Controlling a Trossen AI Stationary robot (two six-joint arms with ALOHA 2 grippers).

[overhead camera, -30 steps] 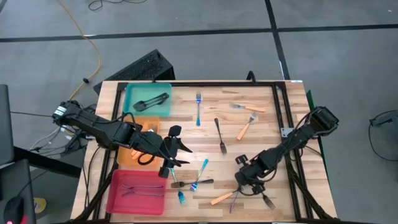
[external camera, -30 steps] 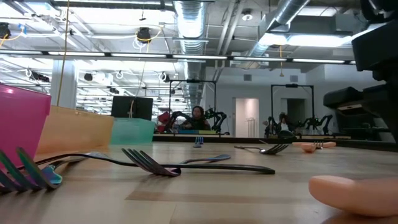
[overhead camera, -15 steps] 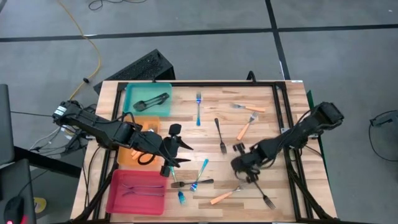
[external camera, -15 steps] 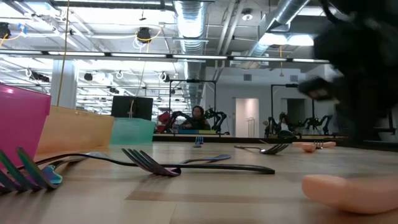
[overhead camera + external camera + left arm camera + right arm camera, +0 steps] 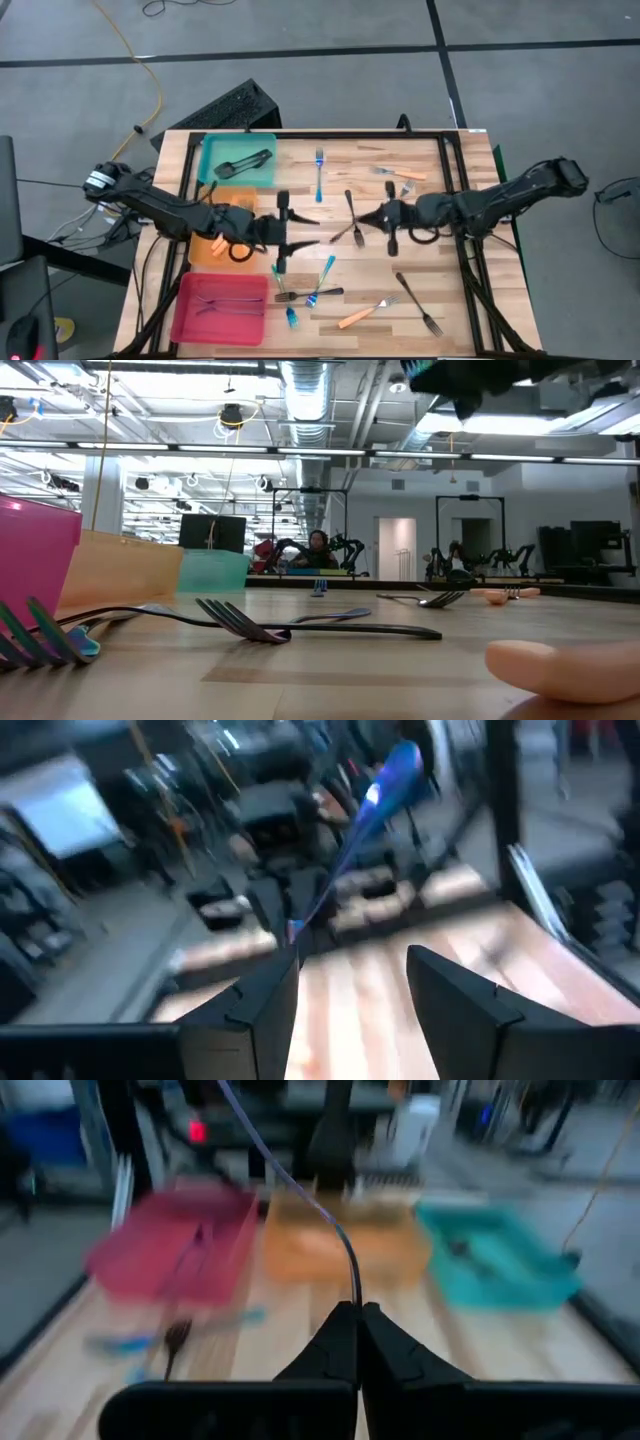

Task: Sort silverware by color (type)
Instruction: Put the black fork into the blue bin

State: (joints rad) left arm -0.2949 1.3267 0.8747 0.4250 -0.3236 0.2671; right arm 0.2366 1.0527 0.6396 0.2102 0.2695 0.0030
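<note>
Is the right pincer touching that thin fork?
Touching. In the right wrist view the right pincer is pinched shut on the fork, whose slim stem rises straight out from between its closed tips.

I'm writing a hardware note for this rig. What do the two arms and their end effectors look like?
Both arms are dark, slim and jointed. The left arm has a white band near its base and dark cables looping beside it. The left end effector has two flat, wedge-shaped black fingers; the right end effector has black fingers tapering to a narrow point.
</note>
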